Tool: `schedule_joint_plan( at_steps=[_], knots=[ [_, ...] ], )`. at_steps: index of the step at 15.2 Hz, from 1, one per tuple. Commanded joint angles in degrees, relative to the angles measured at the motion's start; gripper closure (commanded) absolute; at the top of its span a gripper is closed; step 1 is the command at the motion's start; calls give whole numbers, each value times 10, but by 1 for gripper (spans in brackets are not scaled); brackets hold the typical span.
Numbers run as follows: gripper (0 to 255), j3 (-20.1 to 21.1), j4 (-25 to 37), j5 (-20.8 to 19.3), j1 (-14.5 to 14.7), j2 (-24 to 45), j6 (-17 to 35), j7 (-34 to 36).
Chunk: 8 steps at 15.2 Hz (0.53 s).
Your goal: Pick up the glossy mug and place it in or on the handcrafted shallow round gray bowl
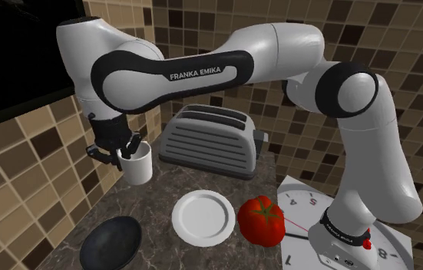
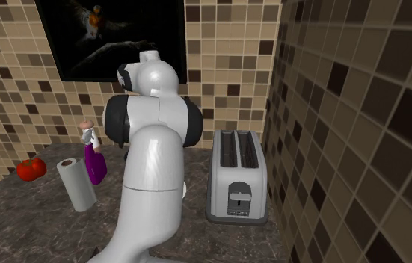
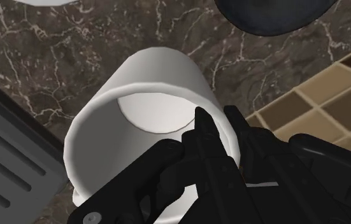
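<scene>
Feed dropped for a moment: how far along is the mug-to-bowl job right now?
Done: the gripper is at the white mug, one finger inside its rim, one outside, seemingly clasping the wall. In hand: the grasp; the mug is beside the toaster, and I cannot tell whether it is off the counter. Left: carrying it to the dark bowl and setting it inside.

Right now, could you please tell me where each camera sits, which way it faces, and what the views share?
Shoulder view: beside the stand, looking down over the counter; the white arm reaches toward its left, pincer on the white mug.
Second exterior view: close by the arm, facing the tiled wall and framed picture; the arm's white links stand mid-frame.
Wrist view: on the hand, looking down into the mug; black fingers clasp its wall.
Shared: toaster and tomato in both exterior views; dark bowl in shoulder and wrist views.
</scene>
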Motion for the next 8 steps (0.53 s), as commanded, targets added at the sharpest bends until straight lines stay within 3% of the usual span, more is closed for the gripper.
schedule_joint_plan(
  at_steps=[1, 8],
  knots=[
    [255, 3, 24, -5, 24, 12, -15, 21],
    [255, 3, 189, -33, 132, 99, -96, 82]
  ],
)
